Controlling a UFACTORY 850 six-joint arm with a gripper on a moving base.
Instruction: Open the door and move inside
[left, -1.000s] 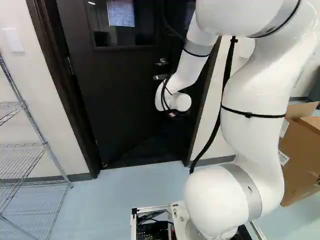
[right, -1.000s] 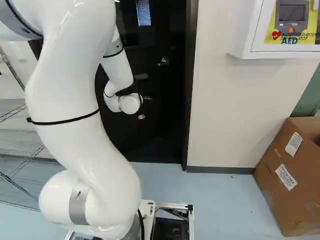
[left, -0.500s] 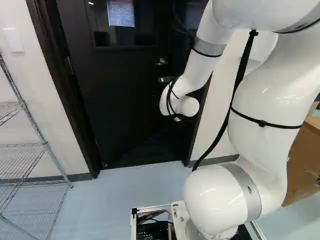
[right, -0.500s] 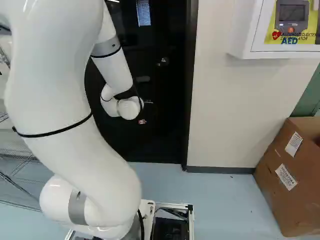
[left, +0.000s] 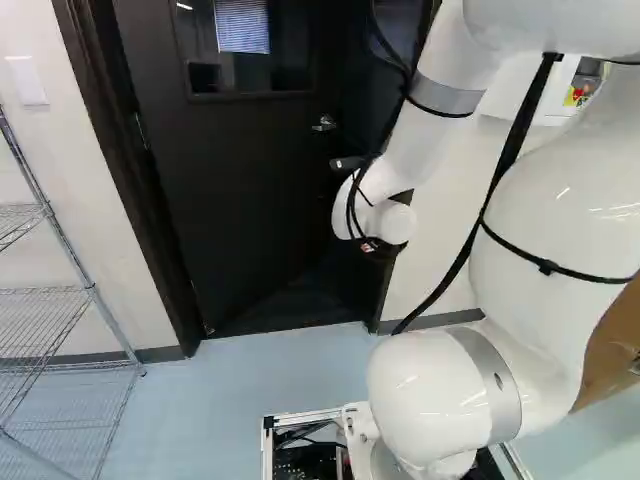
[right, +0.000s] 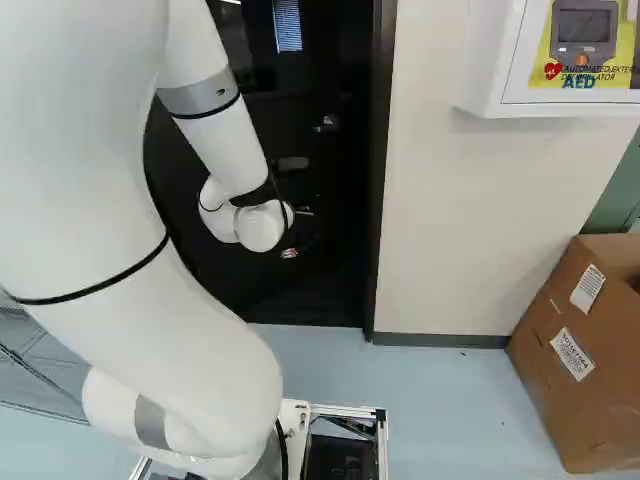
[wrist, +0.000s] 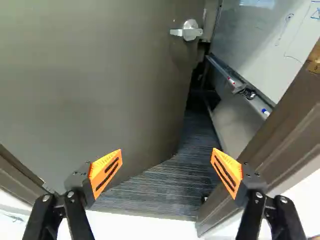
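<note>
1. The door (wrist: 100, 75) stands ajar ahead of the gripper (wrist: 167, 150), swung inward. Its handle (wrist: 189, 31) is ahead of the fingers, untouched. The gripper is spread wide, with nothing pinched.
2. The likeliest trouble is the frame (wrist: 280, 130): one finger looks close to it, so a small sideways error in pushing the door could jam or scrape that finger.
3. The door could swing back if it has a closer and the arm (left: 430, 130) loses contact, since nothing grips it.
4. The gap looks too narrow for the base (right: 345, 445); driving in early would probably strike the door or frame.
5. The arm's loose cable (left: 470, 225) might snag on the handle or frame.
6. Print shows on the cabinet (right: 485, 75) and on the labels (right: 572, 354) of the box (right: 550, 400). The whiteboard (wrist: 270, 45) carries faint strokes, unreadable.
</note>
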